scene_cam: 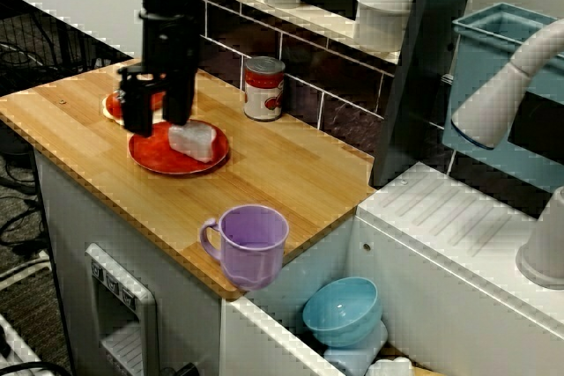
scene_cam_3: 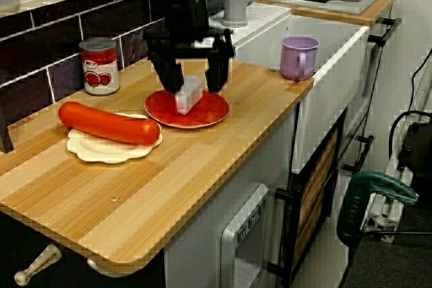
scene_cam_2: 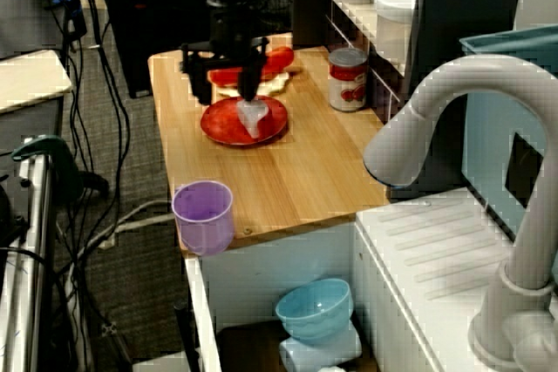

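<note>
We log a white block (scene_cam_3: 189, 94): pale, slightly see-through, oblong, lying flat on a red plate (scene_cam_3: 210, 110). In the view from the counter's end, it sits near the plate's middle, with its long side running toward the tiled wall. The plate is round, shallow and glossy. It rests level on the wooden counter (scene_cam_3: 223, 146), in the upper middle of the frame.
</note>
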Robot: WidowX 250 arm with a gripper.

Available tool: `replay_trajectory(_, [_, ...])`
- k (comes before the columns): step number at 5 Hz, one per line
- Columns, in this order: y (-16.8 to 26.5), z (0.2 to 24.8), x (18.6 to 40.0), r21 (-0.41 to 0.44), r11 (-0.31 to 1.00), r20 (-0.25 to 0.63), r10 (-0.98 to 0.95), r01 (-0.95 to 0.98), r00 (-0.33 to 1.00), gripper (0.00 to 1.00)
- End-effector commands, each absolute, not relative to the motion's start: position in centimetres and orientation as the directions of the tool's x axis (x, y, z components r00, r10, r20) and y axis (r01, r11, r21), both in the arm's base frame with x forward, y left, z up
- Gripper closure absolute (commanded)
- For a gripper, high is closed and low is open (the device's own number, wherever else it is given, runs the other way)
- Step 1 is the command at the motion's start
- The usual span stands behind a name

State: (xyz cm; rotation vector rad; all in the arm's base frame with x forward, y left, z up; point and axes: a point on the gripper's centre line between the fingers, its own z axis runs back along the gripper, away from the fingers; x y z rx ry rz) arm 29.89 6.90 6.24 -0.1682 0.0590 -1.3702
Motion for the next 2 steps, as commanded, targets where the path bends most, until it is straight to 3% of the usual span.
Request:
replay_trajectory(1, [6.21, 10.35, 33.18, -0.107, 0.232, 0.095, -0.965, 0.967, 0.242, 0.00])
replay_trajectory(2, [6.42, 10.50, 33.22, -0.088, 0.236, 0.102, -0.964, 0.968, 0.245, 0.00])
